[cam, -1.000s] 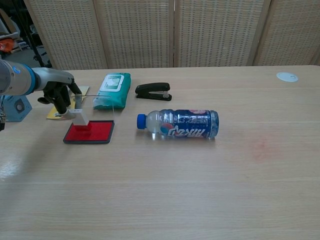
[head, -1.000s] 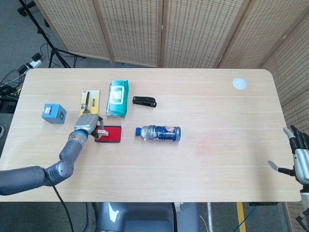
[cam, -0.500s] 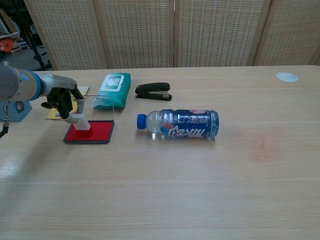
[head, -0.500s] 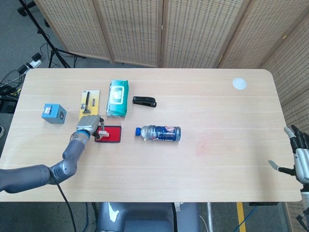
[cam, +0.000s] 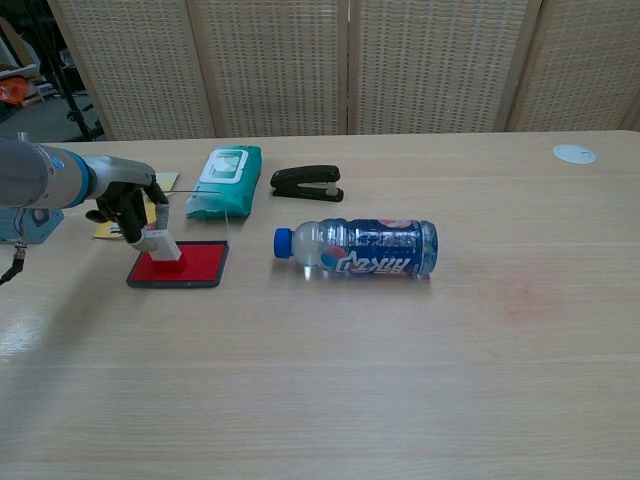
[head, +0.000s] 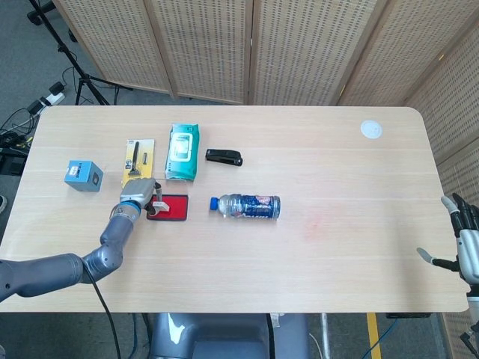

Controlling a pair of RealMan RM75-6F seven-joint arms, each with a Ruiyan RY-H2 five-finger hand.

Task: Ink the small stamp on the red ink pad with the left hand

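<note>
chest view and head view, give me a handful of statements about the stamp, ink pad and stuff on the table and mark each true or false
1. The left hand holds the small stamp with its base on the red ink pad. True.
2. The water bottle stands upright. False: it lies on its side, blue cap toward the ink pad.
3. The black stapler sits beyond the bottle, beside the teal wipes pack. True.
4. The right hand holds the blue cube. False: it holds nothing at the table's right edge; the cube sits far left.
5. The white disc rests on the ink pad. False: it lies near the far right corner.
</note>
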